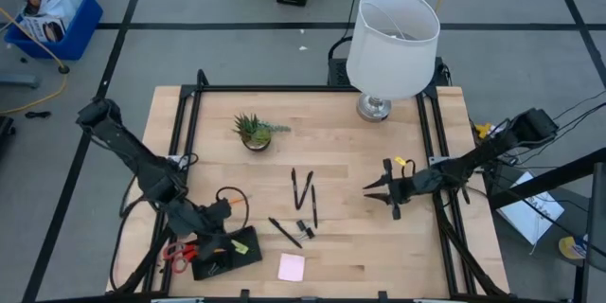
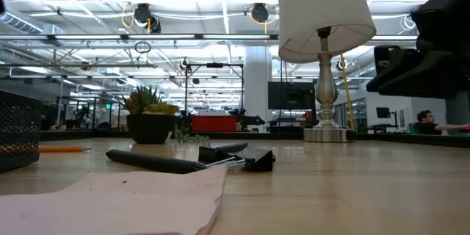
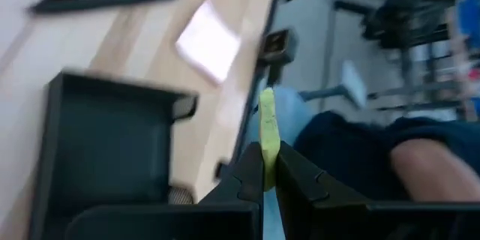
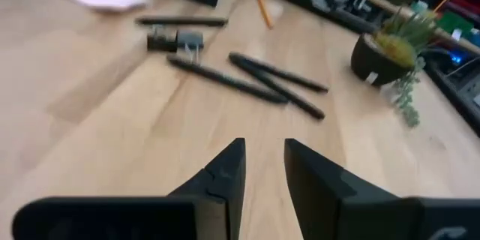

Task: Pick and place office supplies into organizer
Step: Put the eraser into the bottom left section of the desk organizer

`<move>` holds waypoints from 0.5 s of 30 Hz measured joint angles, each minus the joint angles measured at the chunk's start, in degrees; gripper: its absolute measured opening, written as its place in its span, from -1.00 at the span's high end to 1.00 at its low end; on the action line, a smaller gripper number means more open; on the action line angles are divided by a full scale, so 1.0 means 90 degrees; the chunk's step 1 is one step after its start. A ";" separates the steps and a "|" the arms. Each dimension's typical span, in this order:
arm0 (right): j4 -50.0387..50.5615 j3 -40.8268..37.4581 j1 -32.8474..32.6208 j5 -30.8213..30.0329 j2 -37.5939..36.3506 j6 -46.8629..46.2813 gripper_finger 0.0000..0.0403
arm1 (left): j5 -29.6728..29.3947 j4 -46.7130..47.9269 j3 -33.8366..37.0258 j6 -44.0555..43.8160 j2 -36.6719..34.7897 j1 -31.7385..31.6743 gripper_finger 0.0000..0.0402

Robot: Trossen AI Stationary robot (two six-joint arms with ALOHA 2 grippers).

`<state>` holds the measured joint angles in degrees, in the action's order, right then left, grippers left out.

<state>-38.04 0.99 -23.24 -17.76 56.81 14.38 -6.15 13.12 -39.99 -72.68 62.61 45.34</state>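
The left tool (image 3: 268, 172) pinches a small yellow-green block (image 3: 268, 131) above the flat black rectangular plastic organizer tray (image 1: 227, 258) at the wooden bench's (image 1: 331, 123) near left corner, with red-handled scissors (image 1: 178, 252) beside the tray and a pink square sticky-note pad (image 1: 292, 266) just to its right. The right tool (image 4: 262, 169), fingers spread with nothing between them, hangs over bare wood at the right, facing thin black pens (image 1: 303, 189) and tiny black clips (image 1: 305, 229) mid-bench. A small potted green plant (image 1: 256, 131) and a white-shaded lamp (image 1: 390, 43) stand along the far edge; the left wrist view is blurred, so the tray's compartments are hard to make out.
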 joint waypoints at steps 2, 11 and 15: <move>-0.0103 0.0000 0.0000 0.0000 -0.0016 -0.0014 0.56 | -0.0003 0.0972 -0.0436 -0.0226 0.0025 0.0131 0.92; -0.0136 -0.0007 0.0000 0.0000 -0.0011 -0.0014 0.56 | 0.0132 0.4306 -0.2413 -0.1006 0.1568 0.0560 0.90; -0.0134 -0.0010 0.0000 0.0000 -0.0008 -0.0014 0.56 | 0.0151 0.4546 -0.3214 -0.1000 0.2207 0.0718 0.92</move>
<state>-39.24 0.91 -23.24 -17.76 56.73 14.26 -4.80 54.03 -68.92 -81.68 82.47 51.80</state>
